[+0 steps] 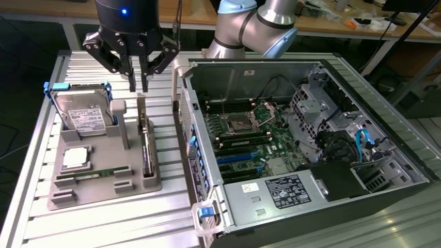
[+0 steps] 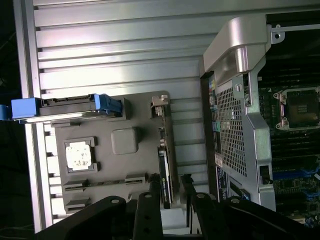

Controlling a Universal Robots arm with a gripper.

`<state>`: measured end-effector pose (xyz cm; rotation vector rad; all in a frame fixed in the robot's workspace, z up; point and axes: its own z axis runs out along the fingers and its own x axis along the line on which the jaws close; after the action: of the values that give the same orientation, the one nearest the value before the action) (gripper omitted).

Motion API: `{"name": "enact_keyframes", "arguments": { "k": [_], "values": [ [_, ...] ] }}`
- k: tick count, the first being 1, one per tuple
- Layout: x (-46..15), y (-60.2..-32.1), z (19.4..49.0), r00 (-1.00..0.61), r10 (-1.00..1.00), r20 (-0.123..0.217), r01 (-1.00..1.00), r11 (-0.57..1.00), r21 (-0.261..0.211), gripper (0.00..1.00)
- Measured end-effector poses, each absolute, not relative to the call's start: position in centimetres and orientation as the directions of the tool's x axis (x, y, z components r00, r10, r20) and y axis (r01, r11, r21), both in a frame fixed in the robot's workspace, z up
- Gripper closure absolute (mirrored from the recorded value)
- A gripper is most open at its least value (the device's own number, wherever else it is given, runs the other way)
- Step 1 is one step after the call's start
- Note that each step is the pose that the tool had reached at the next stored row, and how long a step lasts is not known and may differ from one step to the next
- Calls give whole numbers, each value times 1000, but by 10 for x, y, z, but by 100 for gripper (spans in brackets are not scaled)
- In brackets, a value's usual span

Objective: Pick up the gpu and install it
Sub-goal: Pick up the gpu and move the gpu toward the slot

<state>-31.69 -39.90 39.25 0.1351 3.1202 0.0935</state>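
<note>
The gpu [image 1: 145, 144] is a thin dark card standing on edge in a slot along the exterior view's right side of a grey holder tray [image 1: 103, 194]. In the wrist view the gpu [image 2: 165, 160] runs as a narrow strip with a silvery bracket at its far end. My gripper [image 1: 138, 89] hangs well above the card, not touching it. The gripper [image 2: 169, 181] is open by a narrow gap, one finger [image 2: 150, 200] on each side of the card's line. Nothing is held.
The tray also carries a silver hard drive [image 1: 82, 116] in a blue-tabbed frame, a CPU [image 1: 76, 157] and a green memory stick [image 1: 93, 175]. The open computer case [image 1: 289, 134] lies close to the tray's right in the exterior view, with blue slots [image 1: 238, 157] on its motherboard.
</note>
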Motion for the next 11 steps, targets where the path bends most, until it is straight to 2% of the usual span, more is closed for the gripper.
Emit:
{"name": "enact_keyframes", "arguments": {
  "k": [2,3,5,6,7,10,11],
  "values": [
    [-317,-399,392,-996,87,-15,86,994,60,58],
    [-317,-399,393,-996,87,-14,86,994,60,58],
    [-317,-399,392,-996,87,-15,86,994,60,46],
    [-317,-399,393,-996,87,-14,86,994,60,46],
    [-317,-399,392,-996,87,-15,86,994,60,40],
    [-317,-399,392,-996,87,-15,86,994,60,35],
    [-317,-399,393,-996,87,-14,86,994,60,28]
  ]
}}
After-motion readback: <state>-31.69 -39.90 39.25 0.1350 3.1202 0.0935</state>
